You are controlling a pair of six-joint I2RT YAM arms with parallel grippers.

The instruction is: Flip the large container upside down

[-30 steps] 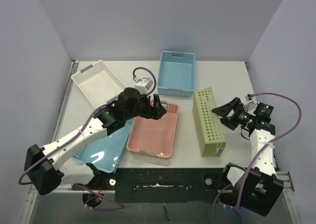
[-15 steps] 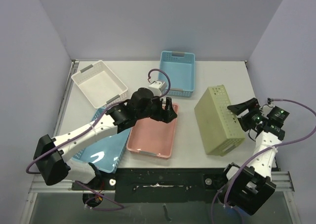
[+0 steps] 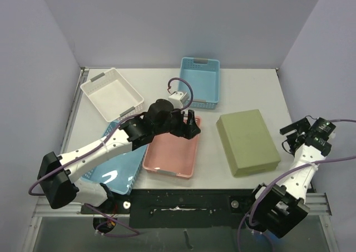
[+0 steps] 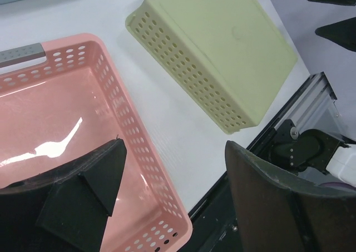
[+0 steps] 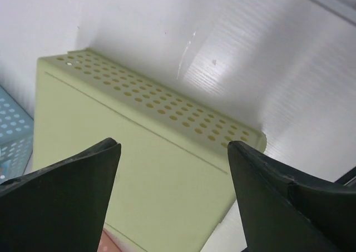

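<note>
green perforated container [image 3: 247,142] dropped flat, base up | right gripper [image 3: 291,136] jaws apart, withdrawn | left gripper [image 3: 189,124] jaws apart | flip likely done

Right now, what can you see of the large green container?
The green container is a pale olive rectangular plastic bin with rows of round holes in its side walls. It lies upside down on the white table, smooth solid base up, right of the pink basket with a gap between. The open right tool is beside it, not touching.
</note>
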